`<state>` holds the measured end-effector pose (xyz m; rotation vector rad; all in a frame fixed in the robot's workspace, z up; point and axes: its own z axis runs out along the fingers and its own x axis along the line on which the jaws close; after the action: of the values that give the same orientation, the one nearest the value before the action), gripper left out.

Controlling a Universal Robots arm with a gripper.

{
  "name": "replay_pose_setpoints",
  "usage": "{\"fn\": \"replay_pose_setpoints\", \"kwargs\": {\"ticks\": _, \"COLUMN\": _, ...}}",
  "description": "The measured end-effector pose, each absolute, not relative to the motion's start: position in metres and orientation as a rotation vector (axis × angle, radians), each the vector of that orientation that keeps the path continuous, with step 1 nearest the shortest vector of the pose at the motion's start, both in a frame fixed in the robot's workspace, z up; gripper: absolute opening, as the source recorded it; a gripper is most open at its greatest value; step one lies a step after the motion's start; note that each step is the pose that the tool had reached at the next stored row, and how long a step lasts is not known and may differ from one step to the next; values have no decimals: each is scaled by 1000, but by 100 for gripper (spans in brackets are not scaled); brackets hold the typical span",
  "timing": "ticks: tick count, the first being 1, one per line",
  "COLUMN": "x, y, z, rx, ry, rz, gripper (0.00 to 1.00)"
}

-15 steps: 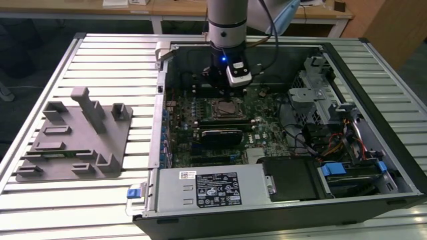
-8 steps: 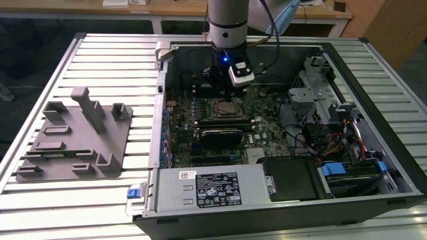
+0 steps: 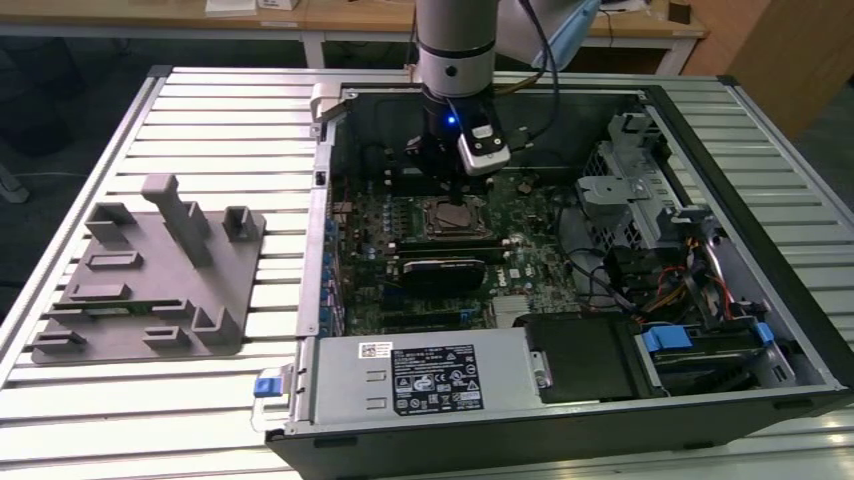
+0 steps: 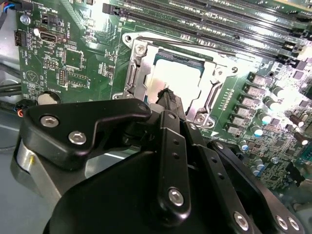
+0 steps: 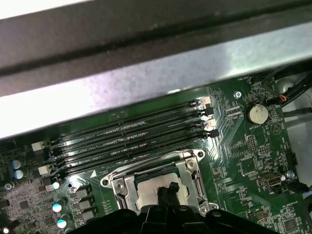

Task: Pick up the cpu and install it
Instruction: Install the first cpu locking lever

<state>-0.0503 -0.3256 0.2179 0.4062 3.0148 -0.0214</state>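
The slatted table (image 3: 200,130) carries an open computer case (image 3: 747,180) and, well apart at the exterior view's left, a grey fixture block (image 3: 147,290). Inside the case, the power supply (image 3: 414,375) and drive bay (image 3: 634,195) flank the motherboard (image 3: 527,270). Memory slots (image 5: 126,139) run just beside the socket frame (image 4: 139,68). The cpu (image 4: 170,80) lies seated inside that frame. The gripper (image 4: 168,97) hangs just above it, fingers (image 5: 165,192) pressed together, holding nothing.
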Motion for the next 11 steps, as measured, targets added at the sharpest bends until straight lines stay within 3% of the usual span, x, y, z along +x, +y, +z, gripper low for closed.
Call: {"fn": "replay_pose_setpoints", "kwargs": {"ticks": 11, "x": -50, "y": -326, "z": 217, "rx": 412, "ry": 3067, "rz": -33, "gripper": 11}}
